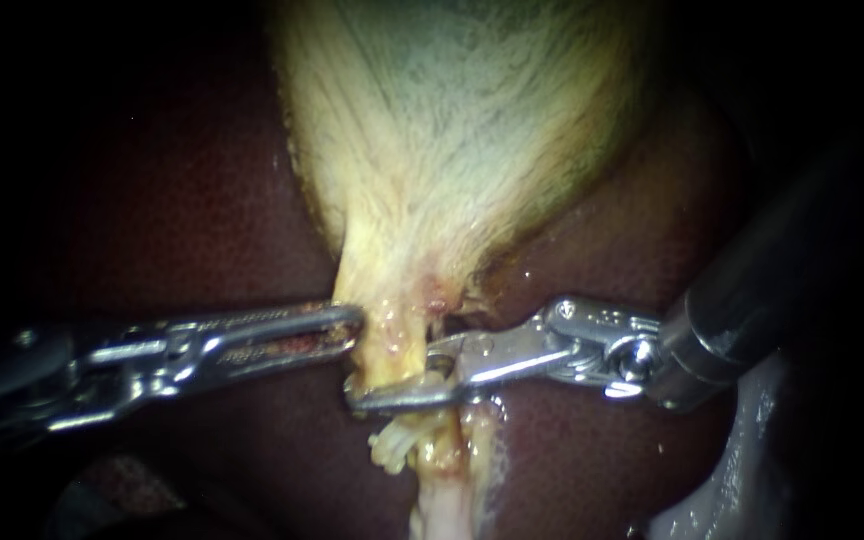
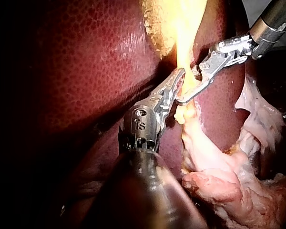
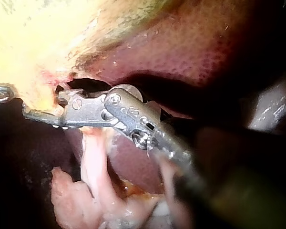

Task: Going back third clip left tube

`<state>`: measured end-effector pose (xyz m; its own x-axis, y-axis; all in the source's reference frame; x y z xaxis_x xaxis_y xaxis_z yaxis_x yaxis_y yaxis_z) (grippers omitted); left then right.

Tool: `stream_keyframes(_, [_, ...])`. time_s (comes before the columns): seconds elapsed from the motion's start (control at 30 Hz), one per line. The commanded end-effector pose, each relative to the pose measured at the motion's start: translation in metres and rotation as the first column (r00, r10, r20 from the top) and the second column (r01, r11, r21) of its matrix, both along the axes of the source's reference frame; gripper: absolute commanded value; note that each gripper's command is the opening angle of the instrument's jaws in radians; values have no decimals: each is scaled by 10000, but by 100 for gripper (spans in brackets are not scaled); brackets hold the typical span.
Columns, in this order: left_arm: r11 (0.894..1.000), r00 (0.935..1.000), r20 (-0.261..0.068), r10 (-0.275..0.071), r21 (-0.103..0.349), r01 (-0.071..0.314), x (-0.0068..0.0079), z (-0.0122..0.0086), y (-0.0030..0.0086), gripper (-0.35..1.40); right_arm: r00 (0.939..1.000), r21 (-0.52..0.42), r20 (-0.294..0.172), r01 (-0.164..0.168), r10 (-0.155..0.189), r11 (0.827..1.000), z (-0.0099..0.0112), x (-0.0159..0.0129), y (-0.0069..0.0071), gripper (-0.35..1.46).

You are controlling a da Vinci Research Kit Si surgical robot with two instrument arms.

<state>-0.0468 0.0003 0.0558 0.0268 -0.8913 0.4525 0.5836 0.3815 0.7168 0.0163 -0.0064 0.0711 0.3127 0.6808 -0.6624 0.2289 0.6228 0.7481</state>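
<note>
The tube (image 1: 442, 500) runs off the near edge of the endoscope view, so its lower length cannot be inspected, and which tube it is cannot be told. It is pale, wet and stringy. On it sits a whitish ribbed lump that reads as a clip (image 1: 392, 450); how many clips there are is unclear.

Just beyond the clip is the right instrument (image 1: 392, 378), of bright metal with a hinged wrist. Its shaft darkens and is cut off towards the upper right. Its jaws stand apart astride the tube. One long jaw crosses in front of the tube and the other passes behind it; they do not clench it.

The left instrument (image 1: 355, 330) has long, slotted jaws. They lie close together and pinch the edge of the gallbladder (image 1: 452, 130) at its narrow yellow neck. Its shaft is lost in shadow.

The gallbladder is fibrous and widens to a grey-green mottled body. Behind it the liver (image 1: 182, 200) is dark red and finely stippled, with unlit margins.
</note>
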Motion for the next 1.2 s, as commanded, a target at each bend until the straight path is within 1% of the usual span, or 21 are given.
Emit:
stream_keyframes(0.03, [10000,10000,0,0,1,0,0,0,0,-35,10000,0,1,-2,2,10000,0,0,0,-35])
stream_keyframes(0.17, [10000,10000,0,2,1,-2,1,0,0,-35,10000,-6,-1,3,-3,10000,0,1,-2,-35])
stream_keyframes(0.2, [10000,10000,1,2,1,-2,1,0,0,-35,10000,-8,-1,3,-3,10000,0,0,-2,-31])
stream_keyframes(0.23, [10000,10000,1,2,1,-2,1,0,0,-35,10000,-10,1,1,-1,10000,0,1,-2,-11])
stream_keyframes(0.3, [10000,10000,1,2,1,-2,1,-1,0,-35,10000,-11,7,-10,10,10000,1,2,-1,18])
stream_keyframes(0.37, [10000,10000,0,2,1,-2,1,-1,-1,-35,9999,-517,-158,-48,40,9986,2,3,-1,36])
stream_keyframes(0.4, [10000,10000,1,2,1,-2,1,-1,-1,-35,9997,-811,-226,-117,99,9966,3,4,0,44])
stream_keyframes(0.47, [10000,10000,0,2,1,-2,2,-2,-2,-35,9994,-1125,-254,-259,231,9933,4,3,2,49])
stream_keyframes(0.5, [10000,10000,1,3,1,-3,2,-3,-2,-35,9992,-1255,-259,-327,297,9916,5,1,2,51])
stream_keyframes(0.6, [10000,10000,2,5,1,-5,2,-3,-2,-35,9989,-1543,-333,-381,333,9873,7,-6,4,53])
stream_keyframes(0.8, [10000,10000,3,7,1,-7,3,-3,-2,-35,9969,-2371,-384,-754,682,9685,8,-28,11,58])
stream_keyframes(0.87, [10000,10000,4,8,1,-8,3,-3,-2,-35,9966,-2521,-407,-800,720,9644,6,-36,11,59])
stream_keyframes(0.97, [10000,10000,5,10,1,-10,4,-3,-2,-35,9966,-2712,-506,-768,654,9595,0,-55,10,59])
stream_keyframes(1.07, [10000,10000,7,13,1,-13,4,-3,-2,-35,9963,-3048,-715,-672,475,9501,-7,-79,8,59])
stream_keyframes(1.13, [10000,10000,7,13,1,-13,4,-3,-2,-35,9956,-3341,-832,-682,427,9401,-13,-93,10,59])
stream_keyframes(1.2, [10000,10000,8,15,2,-15,4,-3,-2,-35,9948,-3664,-924,-744,433,9275,-20,-107,14,59])
